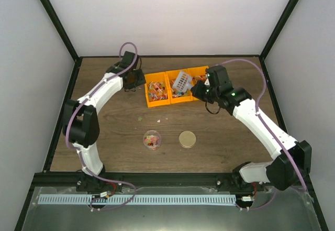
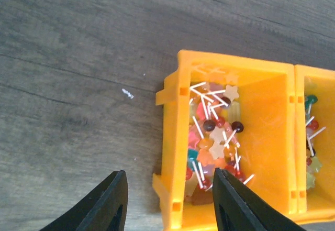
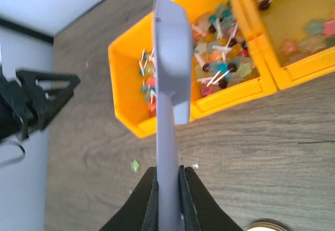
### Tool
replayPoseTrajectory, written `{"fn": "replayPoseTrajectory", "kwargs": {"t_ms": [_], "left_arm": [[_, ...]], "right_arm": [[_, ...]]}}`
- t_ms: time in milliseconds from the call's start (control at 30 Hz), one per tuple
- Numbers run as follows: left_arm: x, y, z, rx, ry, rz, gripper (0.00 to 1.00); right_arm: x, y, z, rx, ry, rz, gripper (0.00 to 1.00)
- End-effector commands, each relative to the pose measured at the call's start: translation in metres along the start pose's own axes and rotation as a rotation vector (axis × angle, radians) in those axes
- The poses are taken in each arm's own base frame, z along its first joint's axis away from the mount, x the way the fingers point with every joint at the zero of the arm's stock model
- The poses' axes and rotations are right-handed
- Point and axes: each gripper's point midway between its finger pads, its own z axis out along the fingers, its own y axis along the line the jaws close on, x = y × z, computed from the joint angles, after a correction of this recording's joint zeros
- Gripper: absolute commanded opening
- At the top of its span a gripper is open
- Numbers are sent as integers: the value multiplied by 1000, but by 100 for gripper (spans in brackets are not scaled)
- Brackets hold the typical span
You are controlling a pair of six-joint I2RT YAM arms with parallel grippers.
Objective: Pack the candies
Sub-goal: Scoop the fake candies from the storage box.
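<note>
Candies (image 2: 214, 136): heaped in the orange bins (image 2: 261, 89).
Left gripper (image 2: 168, 191): jaws spread above a bin wall, candies just beyond its fingertips.
Right gripper (image 3: 167, 189): clamped on the scoop (image 3: 170, 58) handle, bowl over candies.

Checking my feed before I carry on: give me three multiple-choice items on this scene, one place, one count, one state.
1. Where is the gold lid? A. On the table, beside the cup. B. On the cup. C. In a bin.
2. How many orange bins? A. Four. B. Three. C. Two.
3. The right gripper is: A. open, empty. B. shut on the scoop. C. shut on the lid.
Answers: 1 A, it lies right of the cup; 2 B, three stand side by side; 3 B, it clamps the scoop's handle.
</note>
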Motion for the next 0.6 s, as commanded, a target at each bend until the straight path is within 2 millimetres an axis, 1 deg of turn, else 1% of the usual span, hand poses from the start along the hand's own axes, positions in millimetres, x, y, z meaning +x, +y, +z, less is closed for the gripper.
{"fn": "replayPoseTrajectory", "kwargs": {"t_ms": [0, 100, 167, 300, 400, 500, 567], "left_arm": [[-2, -9, 10, -67, 17, 32, 46], [5, -10, 23, -93, 45, 35, 45], [7, -6, 28, -114, 50, 25, 45], [8, -3, 33, -136, 46, 20, 45], [9, -2, 36, -143, 47, 18, 44], [13, -1, 41, -155, 54, 25, 40], [16, -1, 47, -159, 64, 35, 36]], "right_arm": [[-44, -1, -11, 98, -143, 313, 1], [-39, -22, 1, 261, -107, 470, 1], [-34, -29, 9, 321, -75, 567, 1], [-20, -28, 23, 320, -12, 694, 1], [-13, -29, 27, 324, 7, 743, 1], [-7, -36, 28, 350, 13, 779, 1], [-3, -34, 33, 334, 42, 795, 1]]}}
